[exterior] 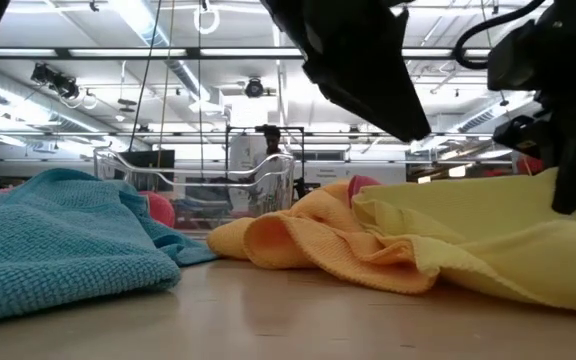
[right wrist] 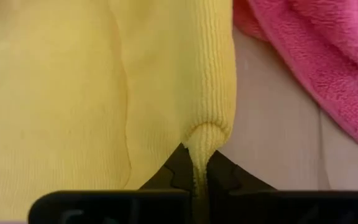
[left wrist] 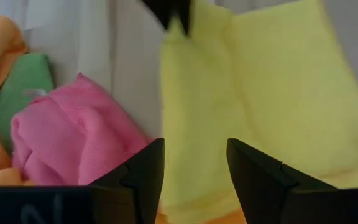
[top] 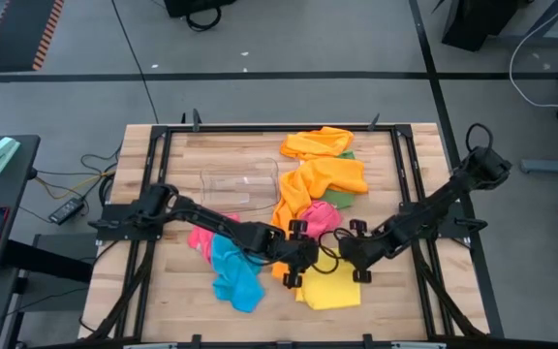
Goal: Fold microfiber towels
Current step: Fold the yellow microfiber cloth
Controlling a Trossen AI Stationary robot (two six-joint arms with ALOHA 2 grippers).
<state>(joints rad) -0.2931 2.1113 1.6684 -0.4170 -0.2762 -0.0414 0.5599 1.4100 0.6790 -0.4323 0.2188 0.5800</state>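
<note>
Low in the frame's centre, my right gripper (right wrist: 196, 167) pinches the yellow towel (top: 332, 288), my left gripper (left wrist: 194, 163) gapes empty, and folding has barely begun.

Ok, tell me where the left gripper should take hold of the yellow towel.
Take the free edge of the yellow towel right ahead of the open left gripper, coming straight on. The right gripper already pinches a raised fold at another edge, so a second grip away from it could spread the cloth flat.
</note>
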